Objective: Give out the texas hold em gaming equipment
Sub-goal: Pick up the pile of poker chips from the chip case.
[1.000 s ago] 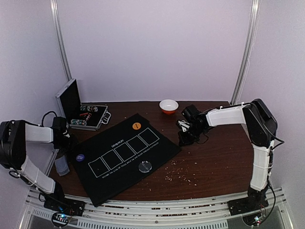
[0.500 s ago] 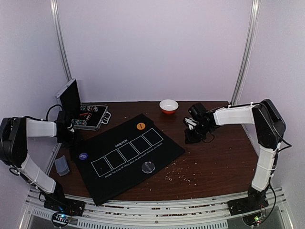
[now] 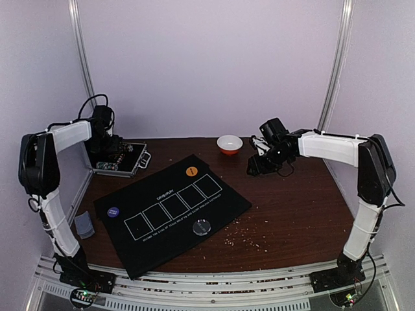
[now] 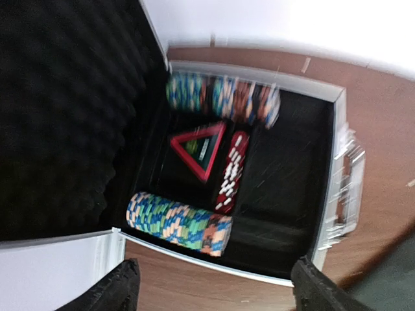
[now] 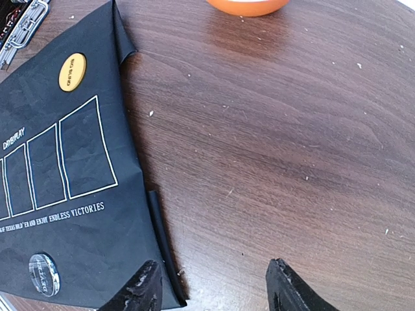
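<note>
My left pincer (image 4: 216, 275) hung over the open case (image 4: 337, 162), its fingers wide apart and empty. Rows of chips (image 4: 178, 223) lay inside, right under it. I think this step was fetching chips, so next I would need to go down and close on one row. The mat (image 3: 172, 210) lay on the counter (image 3: 292, 207) with discs (image 3: 190, 172) on it. My right pincer (image 5: 211, 278) hung apart and empty by the mat's right edge, near the bowl (image 3: 229, 143).

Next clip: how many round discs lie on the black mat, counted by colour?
Orange round disc: 1
Purple round disc: 1
Clear round disc: 1
Total on the black five-box mat: 3
</note>
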